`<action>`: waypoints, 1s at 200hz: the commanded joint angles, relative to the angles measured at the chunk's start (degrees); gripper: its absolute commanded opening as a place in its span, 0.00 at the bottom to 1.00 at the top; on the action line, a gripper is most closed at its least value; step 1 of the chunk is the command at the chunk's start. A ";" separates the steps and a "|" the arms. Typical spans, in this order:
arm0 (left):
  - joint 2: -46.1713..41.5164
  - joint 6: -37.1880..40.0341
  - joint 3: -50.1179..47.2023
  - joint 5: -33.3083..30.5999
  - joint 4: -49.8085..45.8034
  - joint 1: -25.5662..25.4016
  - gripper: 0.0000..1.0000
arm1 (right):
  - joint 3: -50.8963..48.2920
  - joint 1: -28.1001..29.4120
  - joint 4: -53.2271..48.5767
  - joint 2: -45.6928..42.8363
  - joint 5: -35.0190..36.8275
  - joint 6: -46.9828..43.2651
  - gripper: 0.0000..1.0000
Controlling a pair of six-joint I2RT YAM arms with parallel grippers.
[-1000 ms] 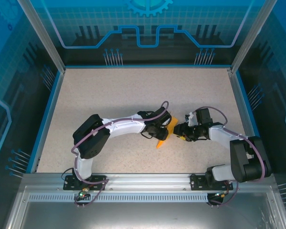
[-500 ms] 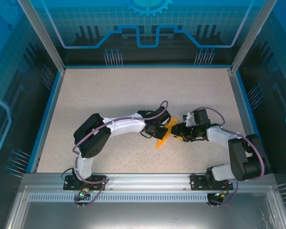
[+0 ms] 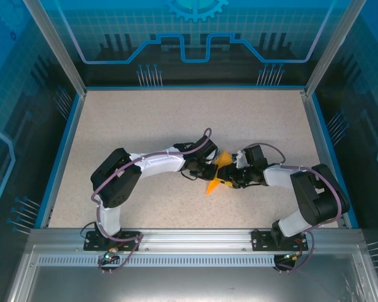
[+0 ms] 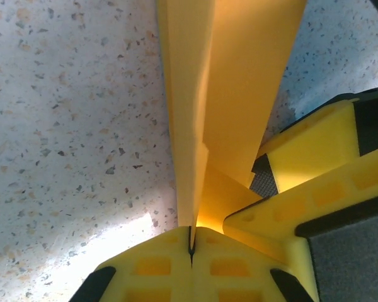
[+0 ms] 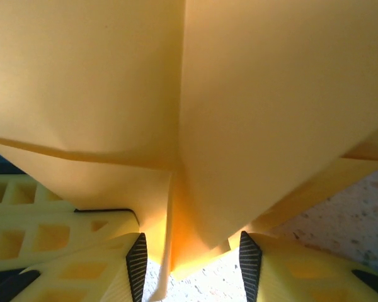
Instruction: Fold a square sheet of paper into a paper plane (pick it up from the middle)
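Speckled beige table (image 3: 145,126), blue enclosure. Orange-yellow paper plane (image 4: 239,94), already a slim layered dart, sits near the table's middle between both arms. Its lower fold is pinched flat in the left gripper (image 4: 191,242). The right gripper (image 5: 192,264) straddles it half open, not pinching. Wing creases apparently remain.
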 commanded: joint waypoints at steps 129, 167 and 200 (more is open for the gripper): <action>-2.97 -1.93 -3.05 2.51 2.63 1.01 0.06 | 4.62 3.97 -0.35 3.15 2.72 0.26 0.23; -5.25 -1.47 -4.05 1.95 1.66 1.80 0.25 | 9.01 5.68 -10.91 0.89 8.50 -3.85 0.09; -11.54 -0.50 -5.62 1.13 -1.26 4.20 0.39 | 18.53 9.84 -26.04 0.31 17.44 -10.30 0.08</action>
